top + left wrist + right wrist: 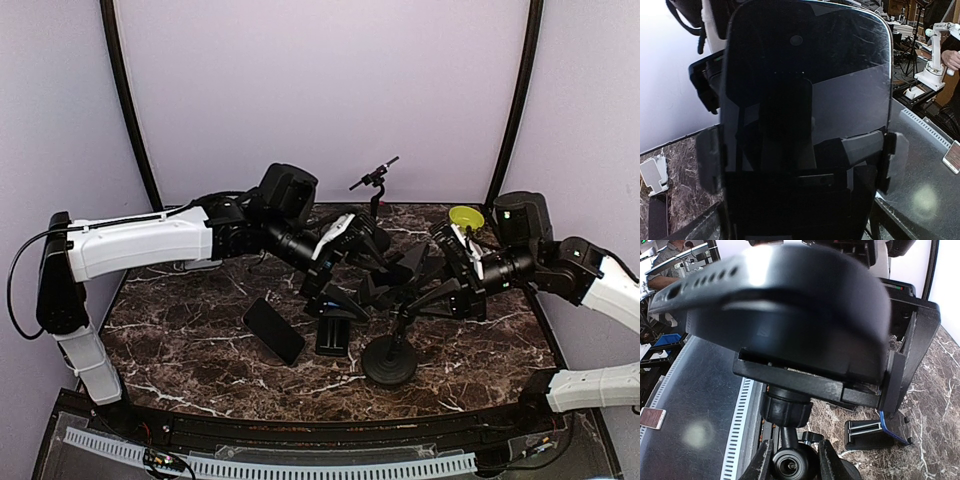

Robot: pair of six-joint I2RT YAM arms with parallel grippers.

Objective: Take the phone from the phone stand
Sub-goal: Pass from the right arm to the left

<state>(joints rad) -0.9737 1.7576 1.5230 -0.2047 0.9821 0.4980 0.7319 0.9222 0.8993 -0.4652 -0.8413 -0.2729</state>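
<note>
Top view, left to right. The white left arm (140, 245) reaches from the left edge towards the centre of the dark marbled tabletop (180, 340). A dark flat slab (273, 330) lies on the tabletop, just left of a small black holder (333, 336). Neither is touched by an arm.

The left hand (352, 262) is at the cluster in the centre. In the left wrist view the phone (805, 100) fills the frame, screen towards the camera. It is still seated in the phone stand (390, 362), with blurred grey side clamps (707, 160) at both of its long edges. The left hand's fingers (702, 231) are spread wide at the bottom corners, flanking the phone's lower part. Whether they press on it cannot be told.

The stand's round base rests on the tabletop right of the holder, and its stem rises to the cradle (805, 382). In the right wrist view the phone is seen from below, lying in the cradle above a ball joint. The right hand (794, 462) is narrowed on the stem beneath, with one finger (761, 465) on each side.

Behind the right hand sits a yellow-green funnel (466, 216). A small tripod (374, 182) stands at the rear.
</note>
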